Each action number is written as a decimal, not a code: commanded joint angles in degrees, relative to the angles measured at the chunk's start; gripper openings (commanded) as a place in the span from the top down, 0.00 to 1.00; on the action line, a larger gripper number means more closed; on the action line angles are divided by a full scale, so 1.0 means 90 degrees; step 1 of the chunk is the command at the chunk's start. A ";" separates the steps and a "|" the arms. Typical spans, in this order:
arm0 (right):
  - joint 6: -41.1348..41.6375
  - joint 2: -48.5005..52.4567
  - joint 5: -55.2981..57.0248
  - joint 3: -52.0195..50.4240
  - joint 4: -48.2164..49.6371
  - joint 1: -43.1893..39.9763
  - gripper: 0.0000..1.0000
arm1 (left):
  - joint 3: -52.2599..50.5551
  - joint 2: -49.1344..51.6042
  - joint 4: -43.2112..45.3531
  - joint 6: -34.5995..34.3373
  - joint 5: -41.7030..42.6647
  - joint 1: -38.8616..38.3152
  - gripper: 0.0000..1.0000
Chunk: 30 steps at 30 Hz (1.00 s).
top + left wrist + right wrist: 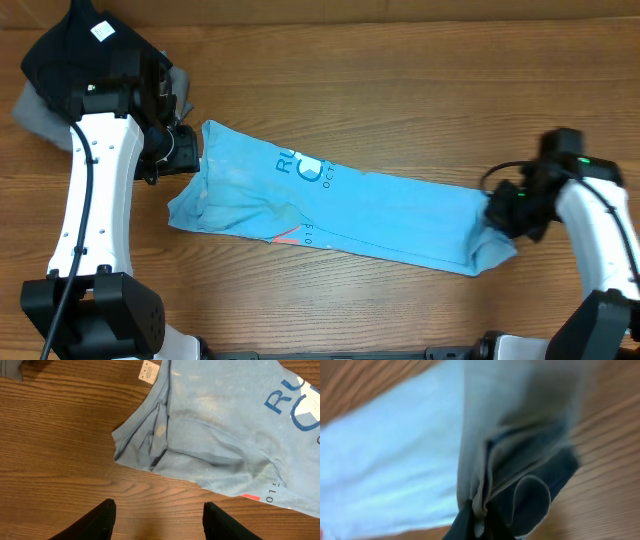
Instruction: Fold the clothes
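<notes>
The light sky-blue T-shirt lies folded into a long band across the table, running from upper left to lower right, with dark blue lettering near its left part. Its crumpled left end and small white neck tag show in the left wrist view. My left gripper is open and empty above bare wood, just off the shirt's left end. My right gripper is shut on the bunched right end of the shirt, at the band's right tip.
A black folded garment with a white tag lies on a grey folded garment at the table's far left corner, behind the left arm. The grey one's corner shows in the left wrist view. Bare wood surrounds the shirt.
</notes>
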 commanded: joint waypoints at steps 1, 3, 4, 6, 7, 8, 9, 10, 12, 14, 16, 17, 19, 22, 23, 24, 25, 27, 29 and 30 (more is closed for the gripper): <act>0.0364 -0.0124 0.0012 0.0070 0.0015 0.0736 0.93 | 0.0095 -0.0131 0.0022 0.0078 -0.0039 0.0024 0.42; 0.0464 -0.0124 0.0010 0.0070 0.0049 0.1195 0.86 | 0.0095 -0.0131 0.0022 0.0078 -0.0039 0.0024 0.41; 0.0464 -0.0124 0.0012 0.0070 0.0070 0.1433 0.80 | 0.0095 -0.0131 0.0022 0.0080 -0.0039 0.0024 0.41; 0.0476 -0.0124 0.0012 0.0070 0.0087 0.1897 0.64 | 0.0095 -0.0131 0.0024 0.0078 -0.0039 0.0024 0.41; 0.0449 -0.0124 0.0041 0.0073 0.0080 0.2106 0.59 | 0.0095 -0.0131 0.0027 0.0080 -0.0039 0.0024 0.41; 0.0454 -0.0124 0.0063 0.0080 0.0058 0.2215 0.56 | 0.0095 -0.0131 0.0027 0.0078 -0.0039 0.0024 0.41; 0.0461 -0.0126 0.0061 0.0100 0.0041 0.2300 0.52 | 0.0095 -0.0131 0.0024 0.0078 -0.0039 0.0024 0.40; 0.0481 -0.0141 0.0066 0.0129 0.0036 0.2305 0.49 | 0.0095 -0.0131 0.0022 0.0078 -0.0039 0.0024 0.40; 0.0517 -0.0180 0.0221 0.0214 0.0046 0.2191 0.42 | 0.0095 -0.0131 0.0022 0.0080 -0.0039 0.0024 0.40; 0.0644 -0.0192 0.0571 0.0272 0.0095 0.1938 0.32 | 0.0095 -0.0131 0.0022 0.0080 -0.0039 0.0024 0.40; 0.0644 -0.0180 0.0775 0.0274 0.0216 0.1535 0.27 | 0.0095 -0.0131 0.0022 0.0080 -0.0039 0.0024 0.40; 0.0641 -0.0172 0.0777 0.0274 0.0270 0.1302 0.25 | 0.0095 -0.0131 0.0022 0.0080 -0.0039 0.0024 0.40; 0.0561 -0.0155 0.0780 0.0274 0.0357 0.0804 0.21 | 0.0095 -0.0131 0.0022 0.0080 -0.0039 0.0024 0.39; 0.0391 -0.0066 0.0709 0.0255 0.0522 -0.0007 0.20 | 0.0095 -0.0131 0.0039 0.0078 -0.0039 0.0024 0.39; 0.0374 -0.0024 0.0619 0.0219 0.0578 -0.0216 0.20 | 0.0095 -0.0131 0.0049 0.0078 -0.0039 0.0024 0.39; 0.0355 0.0024 0.0493 0.0165 0.0631 -0.0403 0.20 | 0.0095 -0.0131 0.0061 0.0078 -0.0039 0.0024 0.39; 0.0240 0.0073 0.0308 0.0100 0.0692 -0.0561 0.20 | 0.0095 -0.0131 0.0068 0.0078 -0.0039 0.0024 0.39; 0.0109 0.0204 0.0053 -0.0056 0.0770 -0.0782 0.20 | 0.0095 -0.0131 0.0080 0.0078 -0.0039 0.0024 0.39; 0.0046 0.0357 -0.0039 -0.0226 0.0855 -0.0833 0.21 | 0.0095 -0.0131 0.0119 0.0078 -0.0039 0.0024 0.39; 0.0039 0.0418 -0.0039 -0.0304 0.0901 -0.0833 0.24 | 0.0095 -0.0131 0.0143 0.0080 -0.0039 0.0024 0.39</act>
